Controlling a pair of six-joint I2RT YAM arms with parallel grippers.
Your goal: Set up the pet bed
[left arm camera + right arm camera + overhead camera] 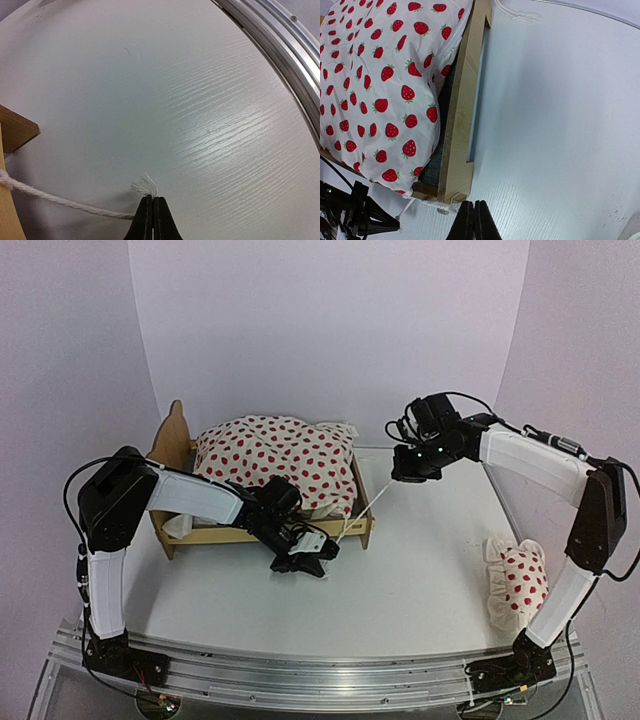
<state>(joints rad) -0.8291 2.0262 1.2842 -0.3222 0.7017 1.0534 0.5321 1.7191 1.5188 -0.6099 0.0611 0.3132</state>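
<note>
The pet bed (176, 443) stands on the table (420, 585), with the duvet (280, 455) heaped on it. The pillow (520, 580) lies well to the bed's right. The step in hand looks like work on a white cord (60, 201) at the bed's foot corner. The left end effector (153, 201), just in front of that corner, is clamped on the cord's frayed tip. The right end effector (473, 206), beyond the foot end, is closed, seemingly on the cord's other end, which runs taut up to it. Whether the cord is being tied or undone is unclear. The next move likely calls for both arms to let go of the cord.
</note>
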